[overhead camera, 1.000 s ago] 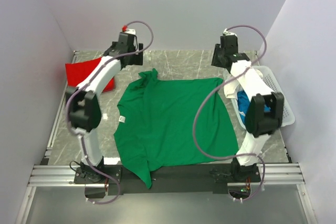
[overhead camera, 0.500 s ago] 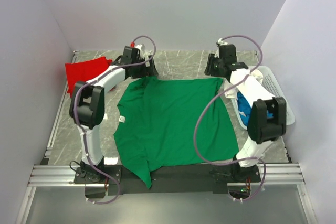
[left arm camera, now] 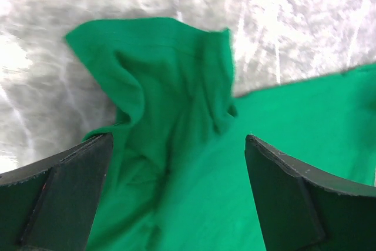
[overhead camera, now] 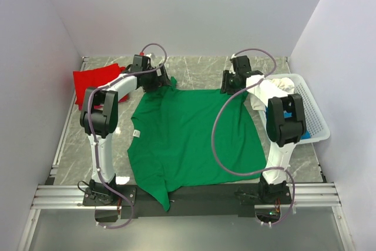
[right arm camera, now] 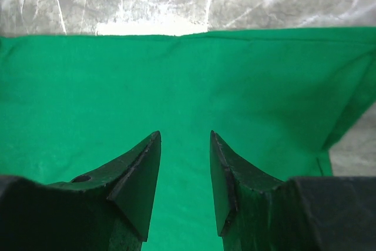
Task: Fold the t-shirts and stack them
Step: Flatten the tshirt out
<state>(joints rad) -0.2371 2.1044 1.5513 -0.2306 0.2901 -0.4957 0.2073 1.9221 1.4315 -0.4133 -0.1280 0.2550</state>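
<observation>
A bright green t-shirt (overhead camera: 194, 139) lies spread flat in the middle of the table, its small white label (overhead camera: 136, 134) at the left edge. My left gripper (overhead camera: 158, 82) is wide open low over the shirt's bunched far-left sleeve (left arm camera: 170, 86); the cloth lies between the fingers (left arm camera: 64, 186). My right gripper (overhead camera: 228, 84) is open with a narrow gap, just above the shirt's far right edge (right arm camera: 188, 74), with nothing between the jaws. A red t-shirt (overhead camera: 94, 79) lies at the back left. White cloth (overhead camera: 275, 86) and a bit of blue cloth (overhead camera: 305, 136) sit in the basket.
A white lattice basket (overhead camera: 314, 113) stands at the right edge, partly behind my right arm. Grey marble tabletop (overhead camera: 194, 69) shows beyond the green shirt. Walls close in at the left, back and right. The shirt's near-left sleeve hangs over the black front rail (overhead camera: 194, 193).
Both grippers have come down from above the table's back to the green shirt's far edge. The left one moved right to the sleeve, the right one moved left.
</observation>
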